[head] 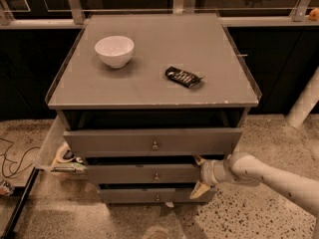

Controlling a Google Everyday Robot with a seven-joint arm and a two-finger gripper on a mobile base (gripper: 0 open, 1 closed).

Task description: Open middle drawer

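Note:
The middle drawer (144, 174) is the second of three grey fronts in the cabinet, with a small round knob (156, 176). It stands slightly out, like the top drawer (149, 142) above it and the lowest drawer (149, 195) below. My gripper (199, 175) comes in from the right on a white arm (269, 176). It sits at the right end of the middle drawer's front. It is open, with one fingertip (198, 160) above the front and the other below it. I cannot tell whether they touch the front.
A white bowl (114, 51) and a dark snack packet (183, 76) lie on the cabinet top (149, 91). A side tray (52, 151) with a tape roll sticks out at the cabinet's left. Cables (12, 161) lie on the floor at left; a white post (305, 103) stands at right.

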